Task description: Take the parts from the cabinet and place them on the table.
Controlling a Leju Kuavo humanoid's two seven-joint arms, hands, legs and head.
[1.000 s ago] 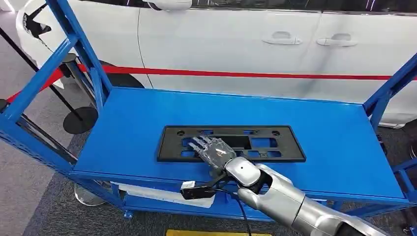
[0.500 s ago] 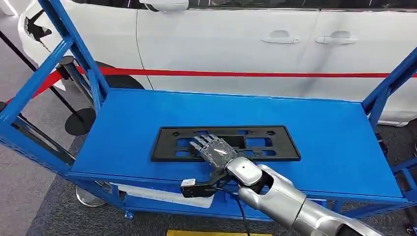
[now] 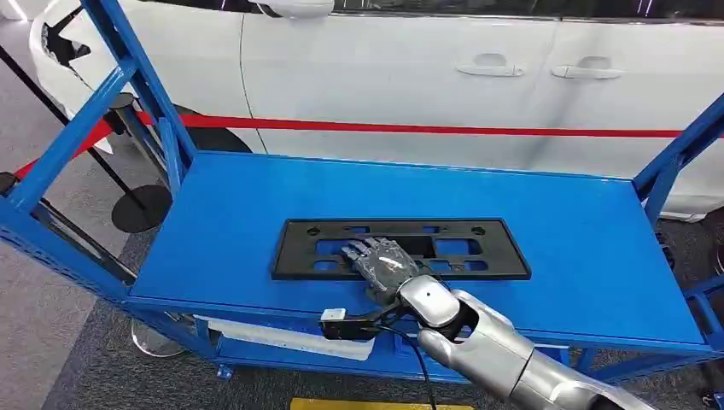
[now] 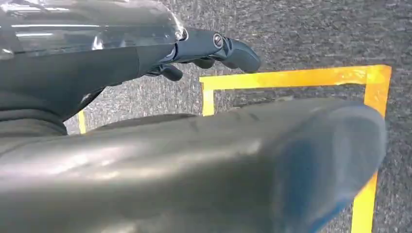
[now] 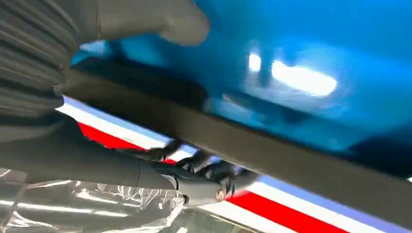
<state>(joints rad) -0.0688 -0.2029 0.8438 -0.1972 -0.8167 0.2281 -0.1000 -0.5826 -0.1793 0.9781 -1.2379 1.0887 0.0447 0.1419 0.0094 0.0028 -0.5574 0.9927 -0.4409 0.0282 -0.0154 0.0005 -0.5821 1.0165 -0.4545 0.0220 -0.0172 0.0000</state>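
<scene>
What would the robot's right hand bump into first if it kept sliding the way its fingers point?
Probably nothing soon: the right hand lies on the black frame, fingers pointing across the blue shelf toward its far left post.

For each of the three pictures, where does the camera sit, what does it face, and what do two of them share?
Head view: high on the body, looking forward and down at the blue table; the right hand rests on the black frame part.
Left wrist view: behind the left hand, facing grey floor and a yellow floor line.
Right wrist view: behind the right hand, close at the frame part's edge.
Shared: head and right wrist views both show the right hand, frame part and table.
</scene>
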